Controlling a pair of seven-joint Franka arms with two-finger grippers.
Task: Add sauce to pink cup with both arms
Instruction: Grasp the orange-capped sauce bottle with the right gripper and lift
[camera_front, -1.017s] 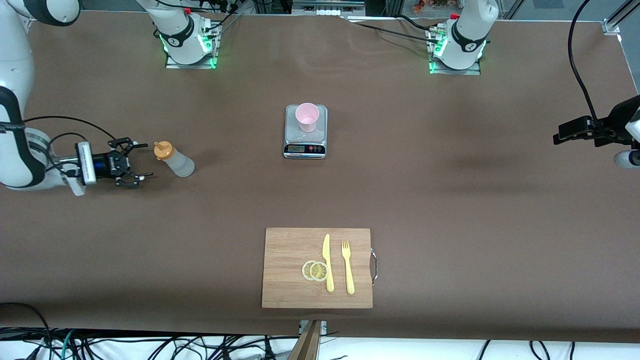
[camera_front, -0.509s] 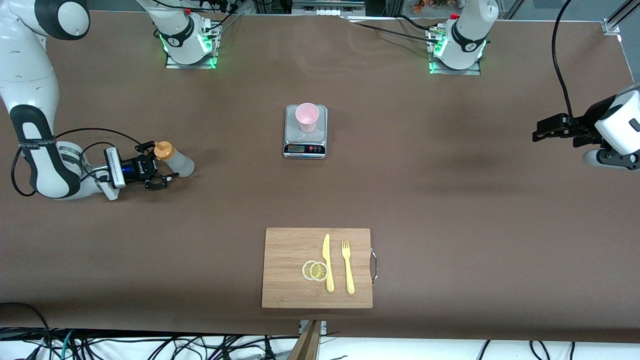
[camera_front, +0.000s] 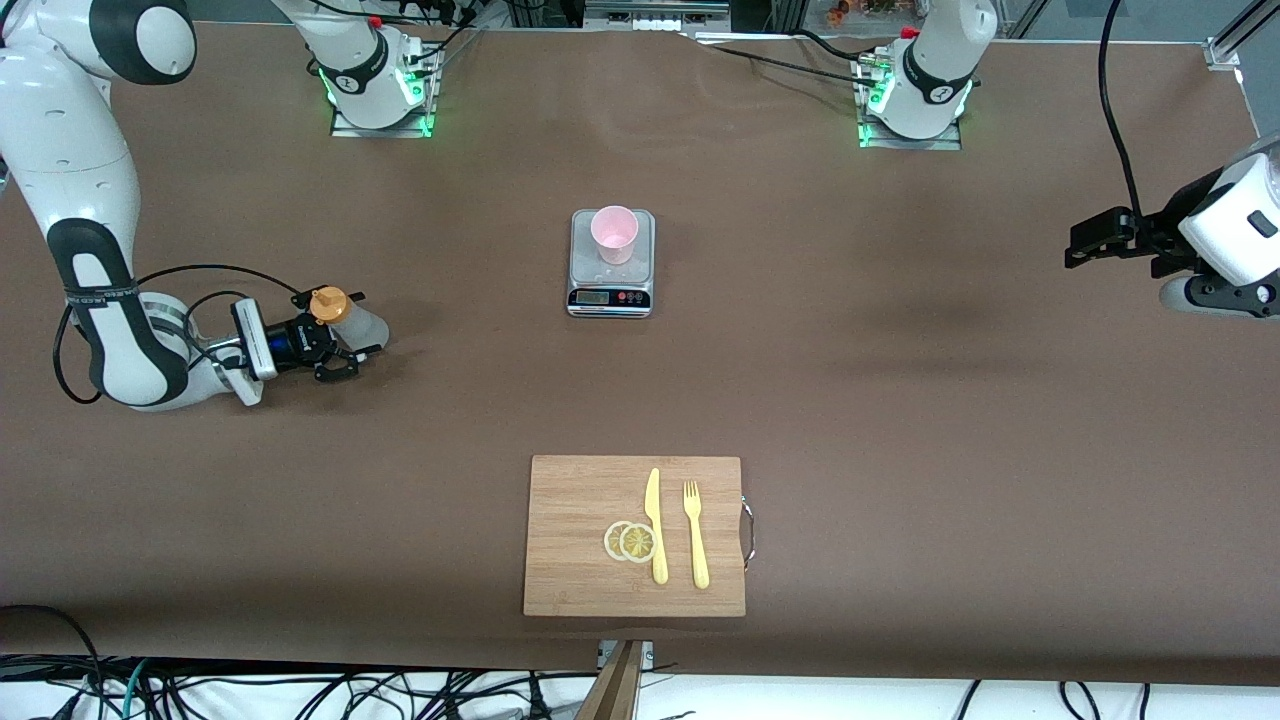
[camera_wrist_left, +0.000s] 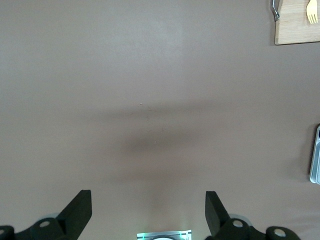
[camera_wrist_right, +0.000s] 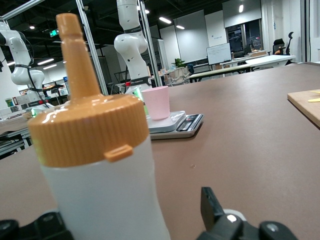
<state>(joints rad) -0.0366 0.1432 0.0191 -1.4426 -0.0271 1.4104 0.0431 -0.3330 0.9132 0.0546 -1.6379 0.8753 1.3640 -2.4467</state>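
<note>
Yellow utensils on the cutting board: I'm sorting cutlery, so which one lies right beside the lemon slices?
The knife: its blade side borders the lemon slices, while the fork lies apart, toward the board's metal handle.

Right gripper fingers flank upright sauce bottle; pink cup on scale.

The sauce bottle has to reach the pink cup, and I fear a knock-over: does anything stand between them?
Nothing visible does. The sauce bottle, with the right gripper around it, stands toward the right arm's end; bare table runs to the pink cup on the scale.
</note>
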